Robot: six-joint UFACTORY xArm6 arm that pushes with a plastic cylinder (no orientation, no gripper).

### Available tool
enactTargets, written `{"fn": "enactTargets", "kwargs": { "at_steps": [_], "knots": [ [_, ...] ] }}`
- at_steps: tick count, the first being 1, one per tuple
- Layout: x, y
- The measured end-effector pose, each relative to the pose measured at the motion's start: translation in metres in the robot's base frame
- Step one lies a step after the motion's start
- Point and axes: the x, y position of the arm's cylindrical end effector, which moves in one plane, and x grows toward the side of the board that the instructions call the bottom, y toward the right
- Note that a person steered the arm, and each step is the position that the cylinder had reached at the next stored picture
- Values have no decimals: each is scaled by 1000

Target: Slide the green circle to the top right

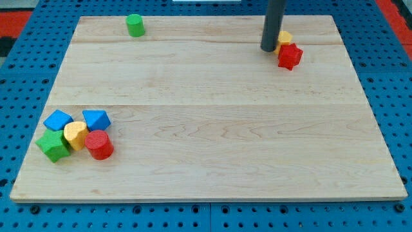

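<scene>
The green circle (134, 25) stands near the board's top edge, left of centre. My tip (268, 49) is far to its right, in the upper right of the board. The tip sits just left of a yellow block (284, 38) and a red star-shaped block (290, 57), very close to both. The rod comes down from the view's top and hides part of the yellow block.
A cluster lies at the board's lower left: two blue blocks (58, 120) (96, 119), a yellow block (75, 135), a green block (53, 145) and a red cylinder (99, 145). The wooden board (212, 122) rests on a blue pegboard.
</scene>
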Motion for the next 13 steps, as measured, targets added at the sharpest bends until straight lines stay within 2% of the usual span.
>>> {"fn": "enactTargets", "kwargs": {
  "at_steps": [1, 2, 4, 6, 7, 8, 9, 10, 12, 13],
  "knots": [
    [0, 24],
    [-1, 18],
    [23, -89],
    [39, -267],
    [21, -328],
    [-18, -350],
    [-67, -350],
    [-86, -313],
    [-76, -218],
    [-60, -207]
  ]
}}
